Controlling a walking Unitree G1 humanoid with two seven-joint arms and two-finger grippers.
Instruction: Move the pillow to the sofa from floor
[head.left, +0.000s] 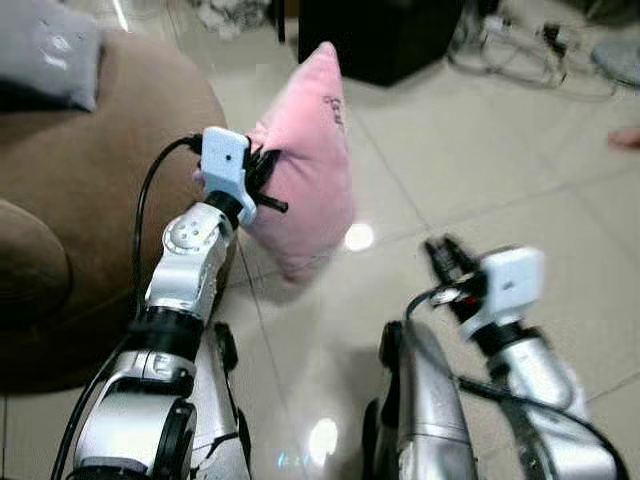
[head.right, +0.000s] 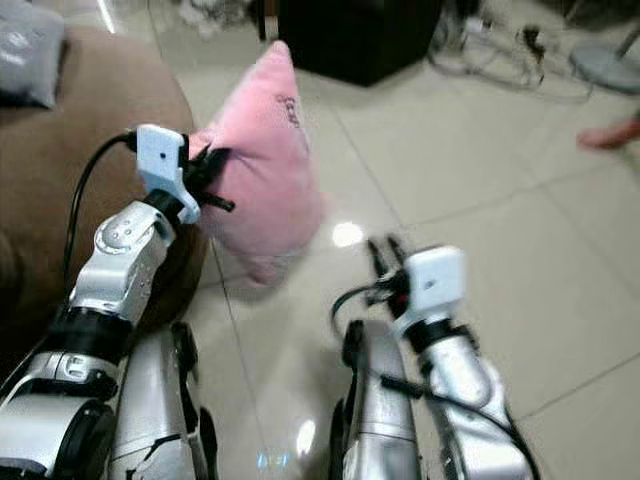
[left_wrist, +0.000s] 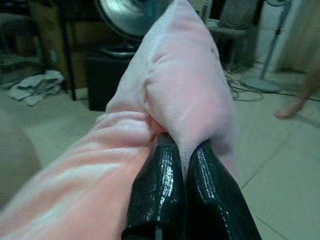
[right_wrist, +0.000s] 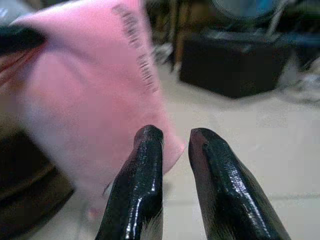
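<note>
Pillow (head.left: 305, 160) inspected first at the point of hold: we find the left gripper (head.left: 268, 180) pinching a fold of the pink cover along one side edge. In the left wrist view the two black fingers (left_wrist: 155, 195) sit pressed together with fabric bunched between them.

We judge the pillow light and soft. It hangs from this single pinch without visible strain on the arm, and its body sags and folds around the grip. The cover looks plush, so we rate slipping as unlikely, but only cloth is caught, not the filling, and the hold could creep if swung hard. A deeper bite at a corner or seam would be safer.

Position: the pillow is off the floor (head.left: 470, 180), held upright with one corner pointing up and its lower corner hanging just above the tiles. It lies on the far side of the left gripper, touching it, and just beside the brown sofa (head.left: 90, 170), not yet over the seat. A grey cushion (head.left: 45, 45) rests on the sofa farther back.

The right gripper (head.left: 440, 255) hovers low over the floor, near the pillow but apart from it, fingers slightly spread and empty.

We judge the lift done and the placement outstanding.
</note>
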